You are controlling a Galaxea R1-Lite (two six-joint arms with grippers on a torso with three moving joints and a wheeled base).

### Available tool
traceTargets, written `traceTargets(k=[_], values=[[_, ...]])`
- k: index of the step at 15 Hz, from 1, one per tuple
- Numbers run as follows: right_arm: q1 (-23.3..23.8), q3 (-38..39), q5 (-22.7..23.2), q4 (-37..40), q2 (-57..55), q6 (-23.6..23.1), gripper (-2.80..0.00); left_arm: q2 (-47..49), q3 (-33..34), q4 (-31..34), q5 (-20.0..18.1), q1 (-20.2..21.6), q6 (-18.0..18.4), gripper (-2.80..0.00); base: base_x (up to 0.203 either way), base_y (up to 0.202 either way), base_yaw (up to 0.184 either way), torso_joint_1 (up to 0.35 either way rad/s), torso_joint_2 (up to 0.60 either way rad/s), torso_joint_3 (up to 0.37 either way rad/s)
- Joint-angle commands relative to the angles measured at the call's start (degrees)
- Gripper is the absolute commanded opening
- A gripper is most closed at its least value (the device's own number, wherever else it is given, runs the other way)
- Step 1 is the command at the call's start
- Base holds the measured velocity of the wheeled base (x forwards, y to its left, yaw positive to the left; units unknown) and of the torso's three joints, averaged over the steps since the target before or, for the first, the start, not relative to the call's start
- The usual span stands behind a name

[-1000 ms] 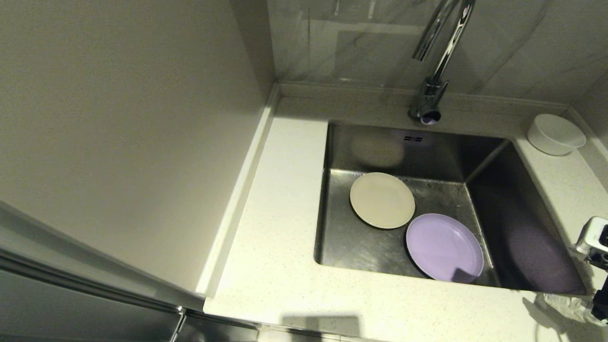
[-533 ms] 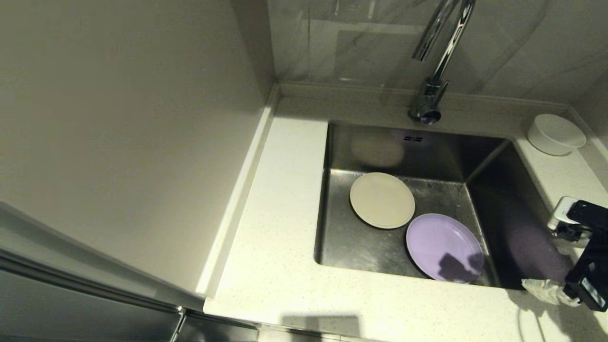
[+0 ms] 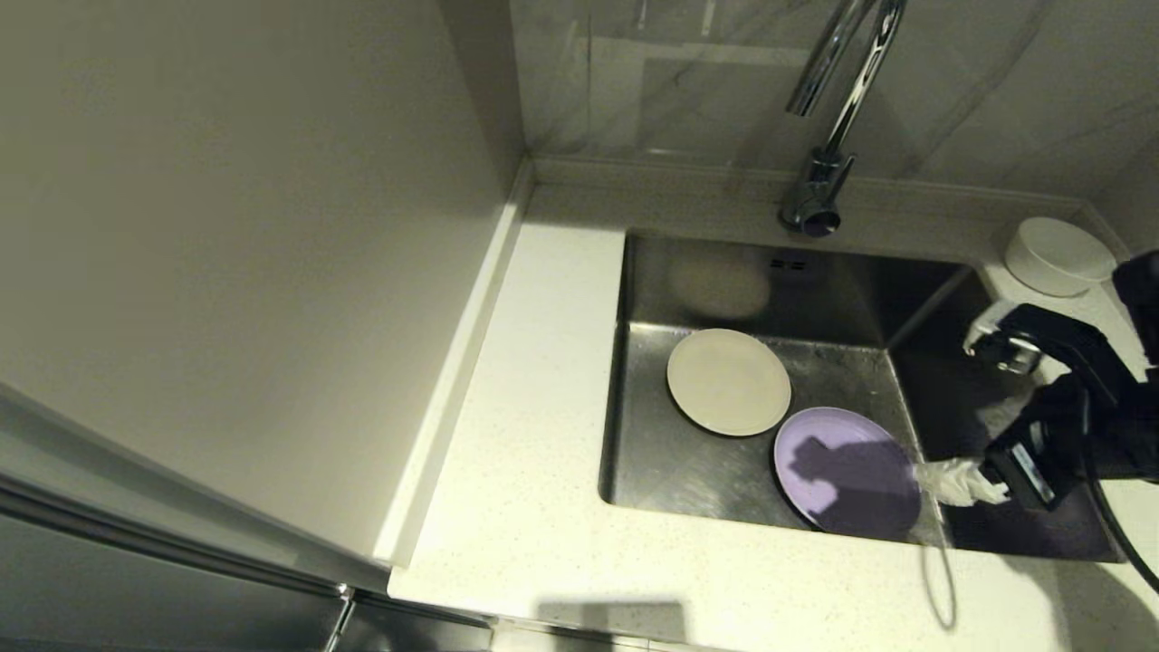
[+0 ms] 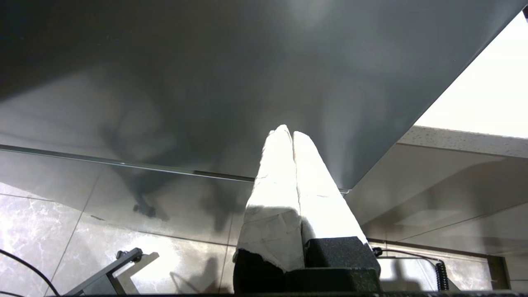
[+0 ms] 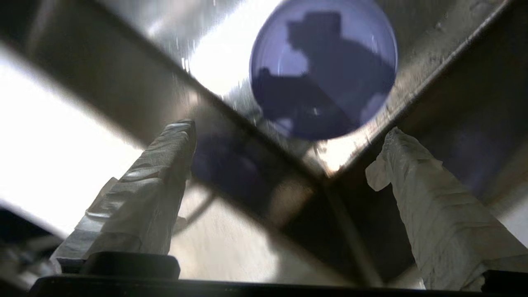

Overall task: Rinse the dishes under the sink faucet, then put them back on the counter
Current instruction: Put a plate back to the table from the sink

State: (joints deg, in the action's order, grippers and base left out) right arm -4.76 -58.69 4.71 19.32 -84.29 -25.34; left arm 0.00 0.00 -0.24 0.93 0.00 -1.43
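- The lilac plate (image 3: 847, 471) lies flat on the sink (image 3: 688, 462) floor at the near right, touching the cream-beige plate (image 3: 729, 380).
- I judge it light, stiff and slippery, so I'd pinch its raised rim.
- My right gripper (image 5: 288, 165) hangs wide open and empty over the sink's right side, the plate just ahead.
- Left gripper (image 4: 293, 136) parked below the counter (image 3: 525, 507), fingers together.
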Motion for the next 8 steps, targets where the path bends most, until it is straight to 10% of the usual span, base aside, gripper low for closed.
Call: traceTargets(k=[1, 4, 8], values=[[-3.0, -7.0, -0.9, 0.3, -8.6, 7.8, 0.0, -0.2, 0.0, 0.0, 0.0, 0.0, -0.1, -2.8, 0.0, 0.0, 0.0, 0.0, 0.0, 0.0], [-4.9, -14.9, -3.1, 0.4, -18.1, 15.7, 0.0, -0.2, 0.0, 0.0, 0.0, 0.0, -0.1, -2.8, 0.0, 0.0, 0.0, 0.0, 0.0, 0.0], [-5.3, -14.4, -8.7, -13.0, -27.8, 14.3, 0.0, -0.3, 0.0, 0.0, 0.0, 0.0, -0.1, -2.8, 0.0, 0.0, 0.0, 0.0, 0.0, 0.0]])
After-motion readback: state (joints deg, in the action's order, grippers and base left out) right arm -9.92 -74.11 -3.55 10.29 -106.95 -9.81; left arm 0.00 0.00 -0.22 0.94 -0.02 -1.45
